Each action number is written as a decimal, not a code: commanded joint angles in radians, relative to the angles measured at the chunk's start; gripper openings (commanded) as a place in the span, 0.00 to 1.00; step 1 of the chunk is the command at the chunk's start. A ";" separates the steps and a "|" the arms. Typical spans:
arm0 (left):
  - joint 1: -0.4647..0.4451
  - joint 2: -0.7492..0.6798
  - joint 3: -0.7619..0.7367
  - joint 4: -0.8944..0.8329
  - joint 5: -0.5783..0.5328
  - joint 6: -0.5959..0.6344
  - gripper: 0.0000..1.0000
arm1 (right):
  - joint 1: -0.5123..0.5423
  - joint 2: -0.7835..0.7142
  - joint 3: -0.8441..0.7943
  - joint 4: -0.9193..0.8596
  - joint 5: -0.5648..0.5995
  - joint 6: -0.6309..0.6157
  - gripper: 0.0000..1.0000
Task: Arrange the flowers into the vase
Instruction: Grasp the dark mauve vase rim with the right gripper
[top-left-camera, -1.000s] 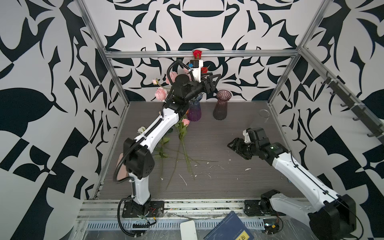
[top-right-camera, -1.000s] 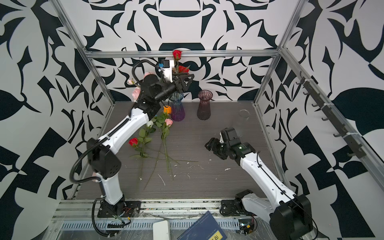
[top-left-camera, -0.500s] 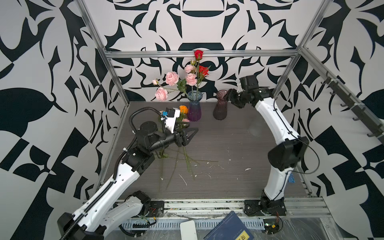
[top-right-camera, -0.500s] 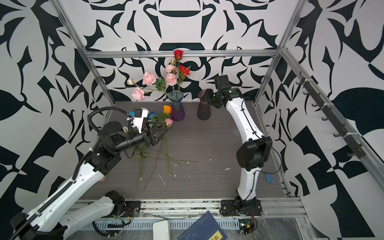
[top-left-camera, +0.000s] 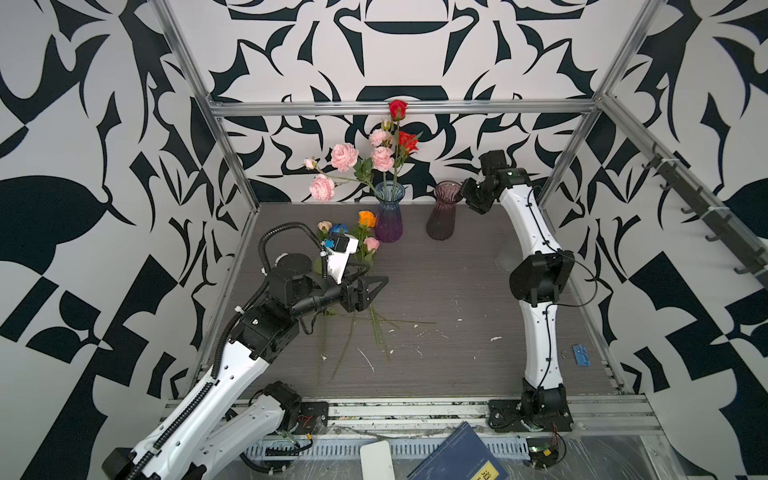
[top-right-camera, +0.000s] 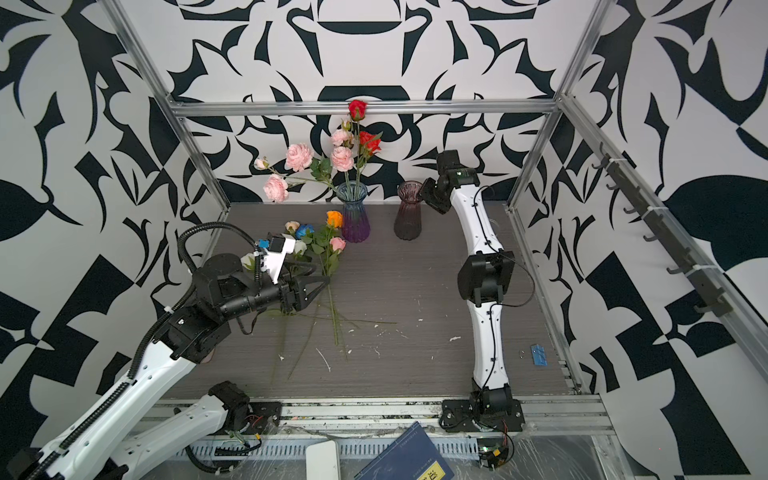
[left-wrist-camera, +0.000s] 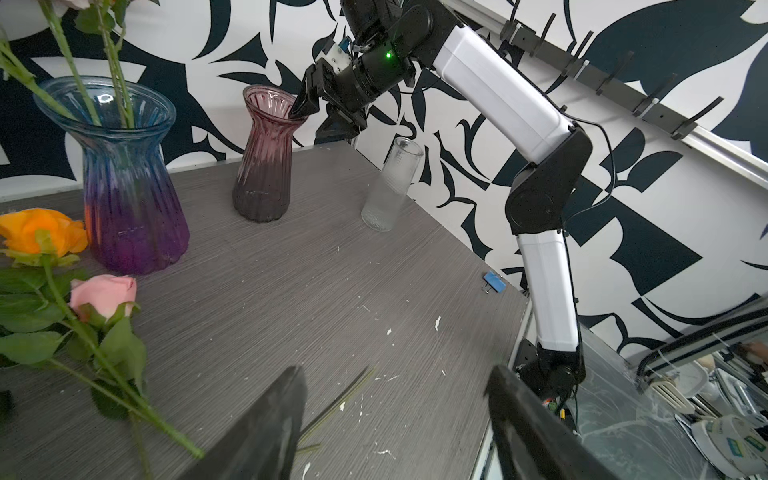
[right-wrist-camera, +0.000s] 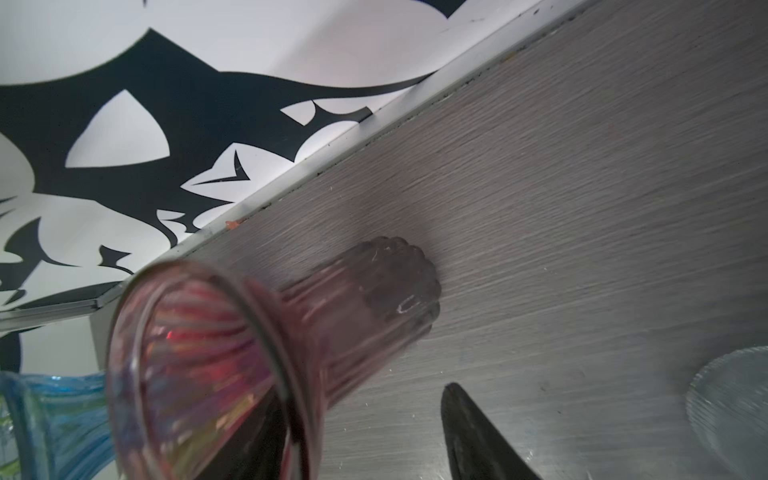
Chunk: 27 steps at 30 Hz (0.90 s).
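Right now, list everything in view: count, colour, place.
table: 1, grey wood grain, inside the patterned booth
blue vase: 1, blue to purple, back centre, upright
maroon vase: 1, dark pink, right of the blue vase, empty
clear vase: 1, clear, upright near the right edge
pink spray: 1, pink, in the blue vase
red roses: 2 blooms, red, in the blue vase
loose roses: at least 5, orange, blue, cream, pink, white, lying left of the blue vase
clip: 1, blue, right front
book: 1, dark blue, before the table
left gripper: black, open, empty, above the loose stems
right gripper: black, open, astride the maroon vase's rim
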<state>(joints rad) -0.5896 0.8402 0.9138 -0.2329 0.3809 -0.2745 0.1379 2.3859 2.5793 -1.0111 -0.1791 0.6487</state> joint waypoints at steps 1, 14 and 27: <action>0.001 0.009 0.030 -0.035 0.005 0.037 0.73 | 0.005 0.015 0.115 -0.008 -0.031 0.008 0.61; 0.001 0.019 0.027 -0.037 -0.049 0.047 0.74 | 0.006 -0.087 -0.081 0.005 0.021 -0.008 0.06; 0.001 0.048 0.083 -0.051 -0.059 0.039 0.74 | 0.066 -0.690 -0.715 0.077 -0.027 -0.078 0.00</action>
<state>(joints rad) -0.5892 0.8852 0.9649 -0.2741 0.3176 -0.2348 0.1661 1.8706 1.9034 -1.0058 -0.1623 0.5907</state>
